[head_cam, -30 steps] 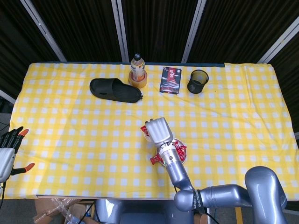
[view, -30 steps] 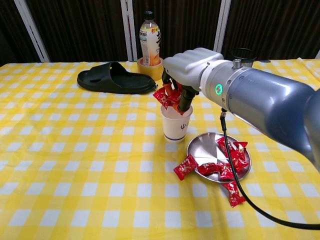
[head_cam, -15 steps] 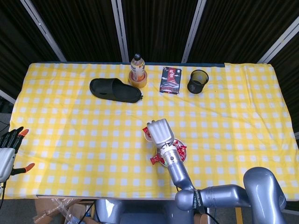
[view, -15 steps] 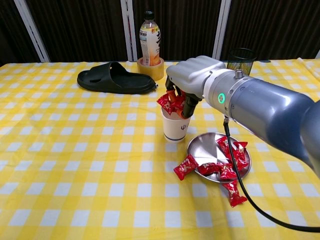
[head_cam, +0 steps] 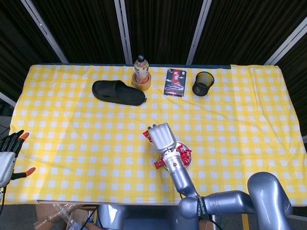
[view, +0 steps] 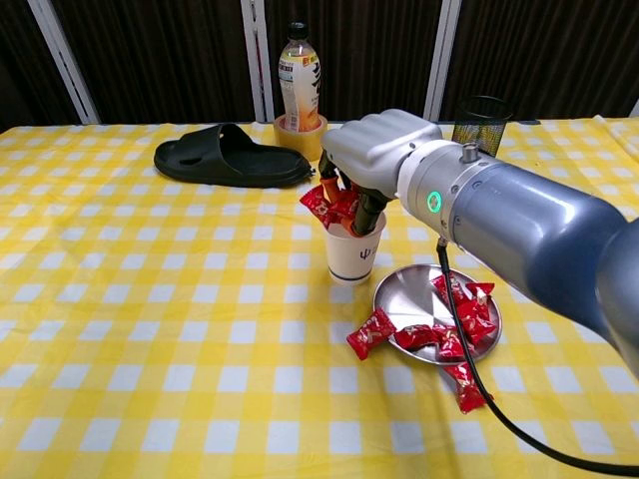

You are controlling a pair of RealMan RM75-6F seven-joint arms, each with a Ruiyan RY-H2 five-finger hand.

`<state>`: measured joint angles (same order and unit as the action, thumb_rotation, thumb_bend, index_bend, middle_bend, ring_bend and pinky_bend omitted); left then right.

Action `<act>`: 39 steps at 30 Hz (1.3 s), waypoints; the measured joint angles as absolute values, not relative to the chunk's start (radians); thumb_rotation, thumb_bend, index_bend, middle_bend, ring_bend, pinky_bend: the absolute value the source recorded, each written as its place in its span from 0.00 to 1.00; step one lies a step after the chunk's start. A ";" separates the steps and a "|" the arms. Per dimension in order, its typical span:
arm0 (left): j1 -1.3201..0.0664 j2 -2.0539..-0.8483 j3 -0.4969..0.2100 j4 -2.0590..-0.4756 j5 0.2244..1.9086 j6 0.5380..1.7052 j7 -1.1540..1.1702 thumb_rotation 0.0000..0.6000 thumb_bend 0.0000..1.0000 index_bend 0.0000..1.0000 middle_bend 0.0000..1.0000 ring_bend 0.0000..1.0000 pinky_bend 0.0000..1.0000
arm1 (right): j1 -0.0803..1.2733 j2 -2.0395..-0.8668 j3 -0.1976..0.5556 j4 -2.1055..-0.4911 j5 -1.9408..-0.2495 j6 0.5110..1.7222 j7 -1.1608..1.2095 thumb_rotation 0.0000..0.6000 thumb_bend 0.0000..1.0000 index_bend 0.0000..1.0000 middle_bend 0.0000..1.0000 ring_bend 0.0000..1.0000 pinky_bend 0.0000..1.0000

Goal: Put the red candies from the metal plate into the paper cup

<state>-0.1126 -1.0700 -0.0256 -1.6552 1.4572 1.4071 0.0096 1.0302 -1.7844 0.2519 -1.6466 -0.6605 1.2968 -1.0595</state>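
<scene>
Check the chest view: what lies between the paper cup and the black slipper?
Only bare checked cloth between paper cup and black slipper; the chest view shows this.

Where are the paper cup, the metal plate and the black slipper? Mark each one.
paper cup [view: 351, 257], chest view, on its white side wall.
metal plate [view: 404, 290], chest view, on its bare inner surface.
black slipper [view: 228, 160], chest view, on its strap.

The right hand [view: 371, 160] has a pale grey, smooth knuckle shell with dark, black-and-orange fingers [view: 365, 212] beneath it. Behind it sits a silver wrist ring bearing a small round stud and a glowing green light. The right arm [view: 539, 239] is glossy blue-grey, and a thin black cable hangs from the wrist. The left hand [head_cam: 8, 152] is light grey, with black fingers tipped in orange.
</scene>
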 measured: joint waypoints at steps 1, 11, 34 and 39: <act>-0.113 -1.070 -0.026 -1.656 1.456 1.406 0.009 1.00 0.05 0.00 0.00 0.00 0.00 | 1.031 -1.786 0.252 -1.645 -0.664 1.298 -1.060 1.00 0.49 0.47 0.50 0.70 0.85; -0.113 -1.067 -0.026 -1.660 1.454 1.405 0.008 1.00 0.05 0.00 0.00 0.00 0.00 | 1.038 -1.803 0.250 -1.625 -0.678 1.299 -1.077 1.00 0.49 0.45 0.49 0.70 0.85; -0.114 -1.066 -0.026 -1.662 1.451 1.402 0.012 1.00 0.05 0.00 0.00 0.00 0.00 | 1.018 -1.793 0.249 -1.632 -0.669 1.296 -1.076 1.00 0.49 0.35 0.43 0.70 0.85; -0.114 -1.066 -0.026 -1.662 1.451 1.402 0.013 1.00 0.05 0.00 0.00 0.00 0.00 | 1.016 -1.791 0.249 -1.636 -0.673 1.298 -1.075 1.00 0.49 0.35 0.43 0.70 0.85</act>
<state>-0.1137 -1.0659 -0.0260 -1.6623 1.4511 1.4022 0.0126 1.0157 -1.7912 0.2488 -1.6359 -0.6729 1.2978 -1.0747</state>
